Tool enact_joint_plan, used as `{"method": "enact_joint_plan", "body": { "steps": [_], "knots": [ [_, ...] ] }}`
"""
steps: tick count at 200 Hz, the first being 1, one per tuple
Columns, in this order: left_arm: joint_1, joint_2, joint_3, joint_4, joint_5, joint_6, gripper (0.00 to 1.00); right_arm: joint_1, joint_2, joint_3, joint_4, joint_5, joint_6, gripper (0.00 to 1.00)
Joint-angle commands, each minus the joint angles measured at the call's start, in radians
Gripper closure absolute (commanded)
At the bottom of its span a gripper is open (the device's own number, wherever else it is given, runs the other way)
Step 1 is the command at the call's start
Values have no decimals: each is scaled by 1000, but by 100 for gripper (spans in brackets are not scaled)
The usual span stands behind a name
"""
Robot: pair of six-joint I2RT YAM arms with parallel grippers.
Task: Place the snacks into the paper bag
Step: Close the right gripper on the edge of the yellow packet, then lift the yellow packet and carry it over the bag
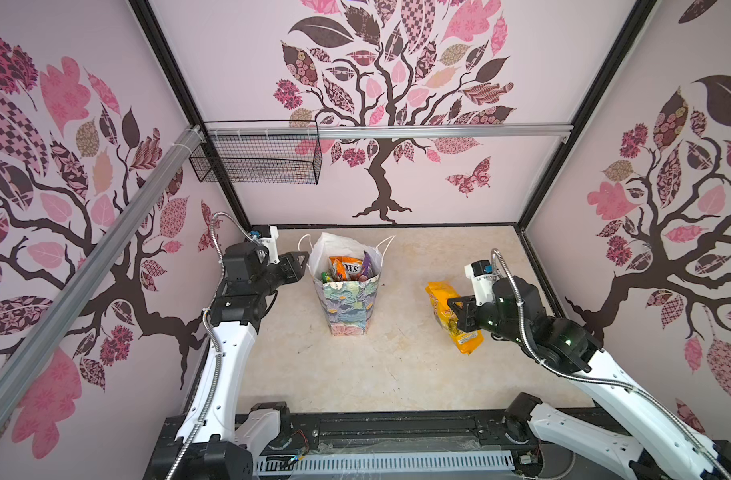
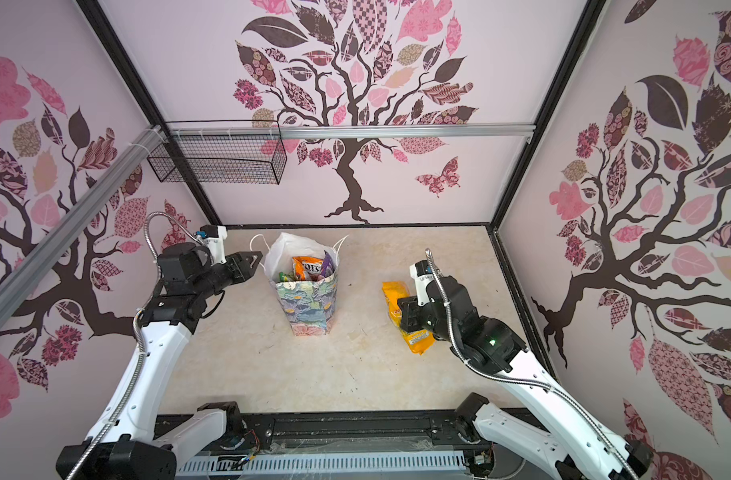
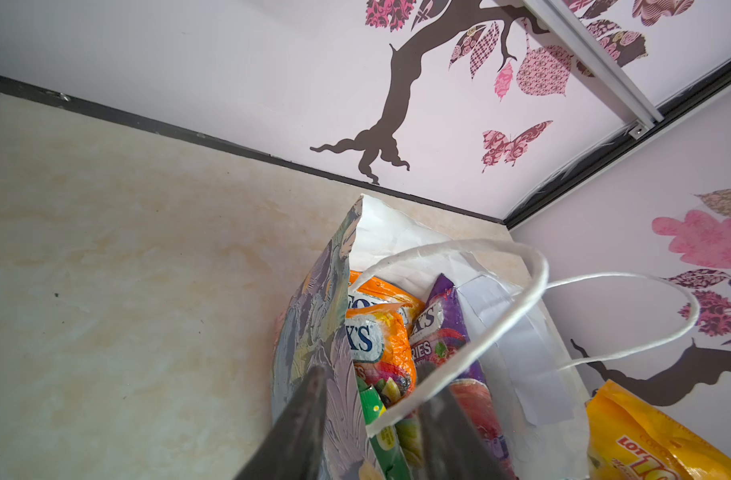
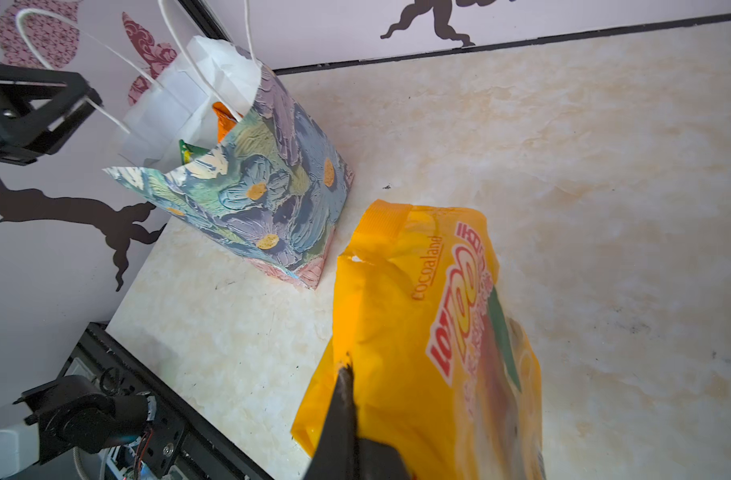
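Most snacks bagged, one yellow packet outside
Left of paper bag (image 1: 347, 307): left gripper (image 1: 299, 262), fingers narrowly apart by cord handle (image 3: 540, 270), can't tell if pinching it. Bag upright; orange, purple, green snacks (image 1: 349, 268) poke out, rest hidden below rim. Right of bag: right gripper (image 1: 459, 309) clamped on yellow packet (image 1: 440, 297), one finger hidden.

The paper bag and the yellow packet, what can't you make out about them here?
- paper bag: how many snacks it holds; its walls hide the lower ones in every view.
- yellow packet: one end cut off by the right wrist view's edge; right gripper covers its middle in both top views.
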Motion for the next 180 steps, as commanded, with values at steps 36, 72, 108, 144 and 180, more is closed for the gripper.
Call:
{"method": "enact_joint_plan", "body": {
  "steps": [36, 72, 108, 144, 180],
  "knots": [
    [15, 1, -23, 26, 30, 11, 93, -6, 41, 193, 12, -25, -51, 100],
    [16, 5, -25, 28, 47, 10, 100, -6, 59, 226, 4, -27, -71, 100],
    [15, 9, -27, 33, 50, 6, 100, -6, 79, 298, -25, -27, -92, 100],
    [16, 12, -26, 38, 64, 5, 100, -6, 110, 367, -23, -49, -96, 100],
    [17, 11, -27, 43, 74, 4, 100, -6, 142, 420, -36, -66, -98, 100]
  ]
}}
